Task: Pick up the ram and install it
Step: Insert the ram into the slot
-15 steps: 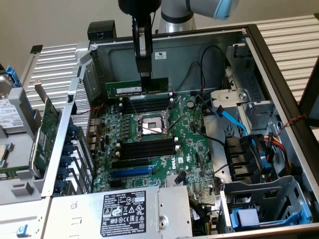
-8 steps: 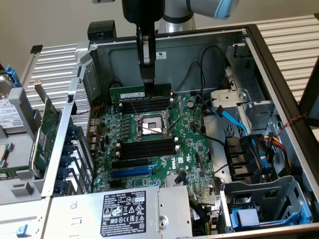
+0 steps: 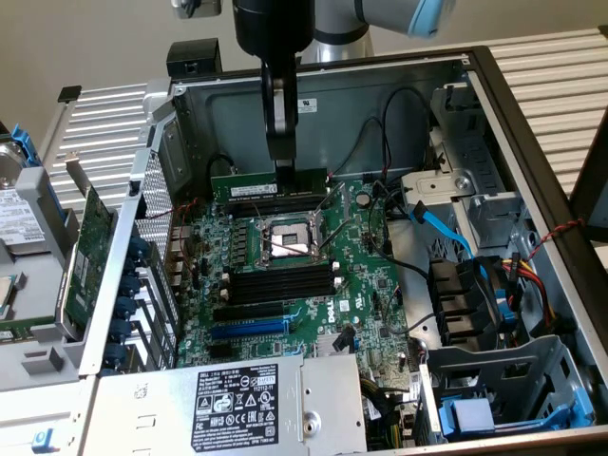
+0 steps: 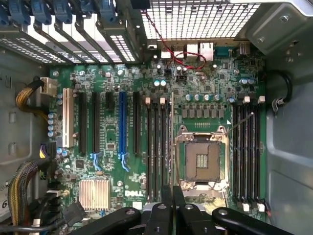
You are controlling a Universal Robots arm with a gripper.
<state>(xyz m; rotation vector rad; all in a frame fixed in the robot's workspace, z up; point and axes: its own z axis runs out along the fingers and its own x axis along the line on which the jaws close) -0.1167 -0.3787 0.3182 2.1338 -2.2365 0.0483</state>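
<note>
Gripper: the gripper comes down from above into the open computer case. Its fingers are closed flat on the two faces of the ram, about the middle of its length.
Ram position: it is held on edge and clear of the case walls. Its long side runs from the exterior view's left to its right, over the motherboard and close beside the CPU socket.
Wrist view: the ram shows edge-on as a thin line running out from the gripper. It lies parallel to the black memory slots, between them and the CPU socket.
Contact: I cannot tell whether its lower edge touches a slot.
Empty slots: the bank of memory slots on the near side of the socket stands bare.
Weight: probably very light.
Stiffness: a thin, rigid board that would likely crack rather than bend if twisted or pressed in crooked.
Fragile parts: probably the chips and the contact edge underneath.
Where to hold: the upper part of the flat faces near the middle looks right, leaving the contact edge free and the stick level.
Slip risk: the smooth faces could slide between the pads under a downward push.
</note>
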